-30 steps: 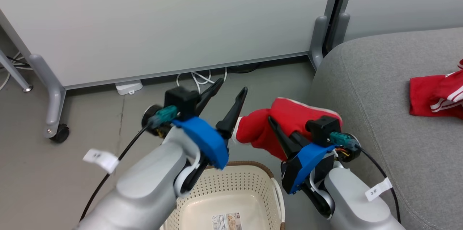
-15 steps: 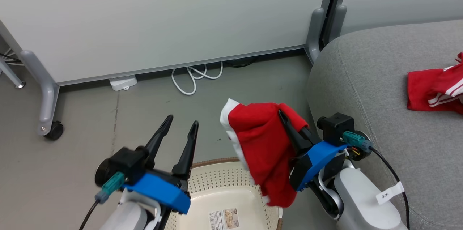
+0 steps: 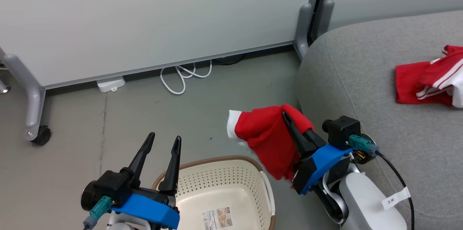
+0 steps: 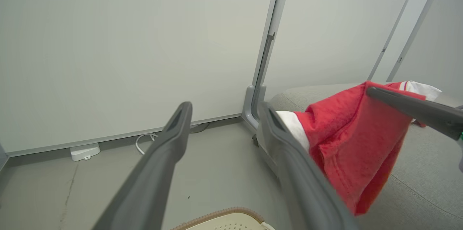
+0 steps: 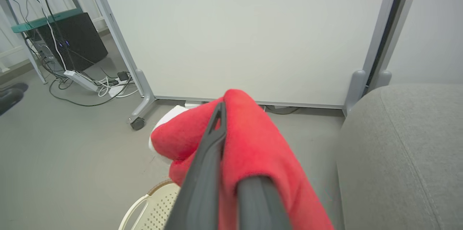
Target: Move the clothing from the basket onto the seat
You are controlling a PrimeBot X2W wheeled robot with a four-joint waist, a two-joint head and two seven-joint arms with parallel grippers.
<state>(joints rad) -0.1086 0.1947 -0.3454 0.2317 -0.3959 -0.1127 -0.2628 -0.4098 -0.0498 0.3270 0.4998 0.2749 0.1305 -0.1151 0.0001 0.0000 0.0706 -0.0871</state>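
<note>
- Grip comes first: the right hand (image 3: 286, 117) is shut on a fold of the red garment (image 3: 264, 136). The cloth drapes over it and hangs above the floor (image 3: 108, 132), between basket (image 3: 217, 158) and seat (image 3: 361, 89). A thin pinch could let it slide off mid-swing.
- Loose cloth hanging low may drag on the seat's rounded edge and pull free, dropping to the floor.
- Releasing before the hand is well over the cushion would let the garment slip off the side.
- Left hand (image 3: 163, 137), wide open and empty by the basket, is near enough for a sideways swing to snag it.
- Second garment (image 3: 423, 81) already lies on the seat, so a drop on top of it would only bunch both.
</note>
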